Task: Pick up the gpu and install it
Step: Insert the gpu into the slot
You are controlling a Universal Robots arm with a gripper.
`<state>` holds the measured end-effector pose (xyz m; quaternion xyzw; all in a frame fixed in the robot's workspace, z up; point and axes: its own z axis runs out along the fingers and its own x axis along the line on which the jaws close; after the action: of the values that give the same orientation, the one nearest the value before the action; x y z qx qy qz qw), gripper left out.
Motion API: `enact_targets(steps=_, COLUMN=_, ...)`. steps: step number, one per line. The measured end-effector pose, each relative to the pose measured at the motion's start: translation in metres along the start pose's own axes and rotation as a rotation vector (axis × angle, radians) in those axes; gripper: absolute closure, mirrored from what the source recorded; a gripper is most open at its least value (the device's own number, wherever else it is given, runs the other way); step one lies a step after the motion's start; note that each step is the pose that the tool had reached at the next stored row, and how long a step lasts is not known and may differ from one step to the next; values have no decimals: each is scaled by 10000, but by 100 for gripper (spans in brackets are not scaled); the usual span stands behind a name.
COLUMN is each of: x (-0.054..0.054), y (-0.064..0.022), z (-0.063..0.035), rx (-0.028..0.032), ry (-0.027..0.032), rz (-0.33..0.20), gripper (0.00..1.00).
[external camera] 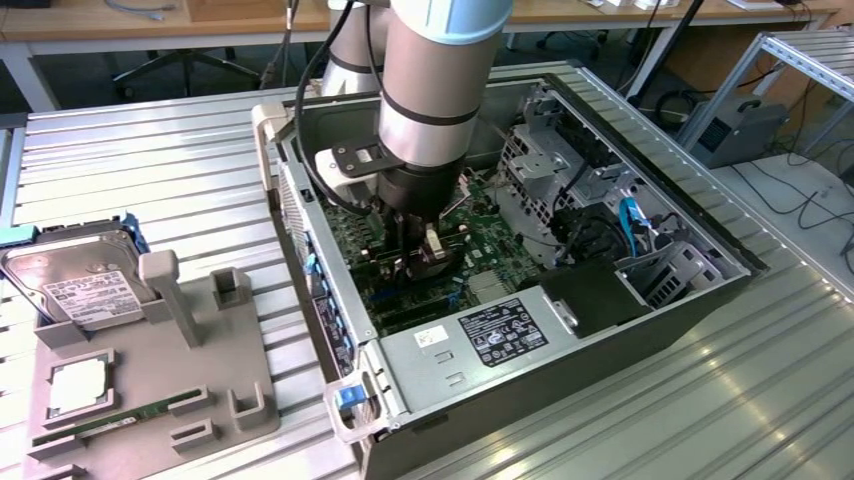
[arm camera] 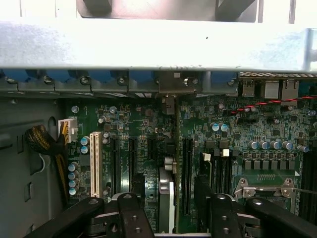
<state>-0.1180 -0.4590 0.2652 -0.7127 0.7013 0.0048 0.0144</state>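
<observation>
1. Gripper (arm camera: pixel 171 220) is clamped on the gpu (arm camera: pixel 167 191), which stands edge-on over the motherboard (arm camera: pixel 247 124), deep inside the case (external camera: pixel 667 168).
2. Its bracket (arm camera: pixel 171 88) meets the case's rear wall.
3. Done well: card upright, parallel to the slots (arm camera: pixel 186 168), pressure even.

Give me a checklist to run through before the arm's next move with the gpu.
1. gpu off the gray tray: ok.
2. gpu centred within the claw: ok.
3. gpu's bracket end toward the case wall with blue clips: ok.
4. gpu edge parallel to the motherboard slots: ok.
5. gpu fully seated in a slot: cannot tell.
6. cable bundle apart from the gpu: ok.
</observation>
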Motion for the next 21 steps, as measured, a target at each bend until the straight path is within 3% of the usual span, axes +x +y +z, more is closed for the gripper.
enact_targets(steps=5, x=-33, y=-41, z=4, rx=1, ry=-103, rz=2, gripper=47)
enact_targets(steps=7, x=-34, y=-110, z=6, rx=1, ry=-108, rz=1, gripper=47)
enact_targets(steps=21, x=-98, y=-115, z=19, rx=2, ry=-107, rz=22, gripper=47)
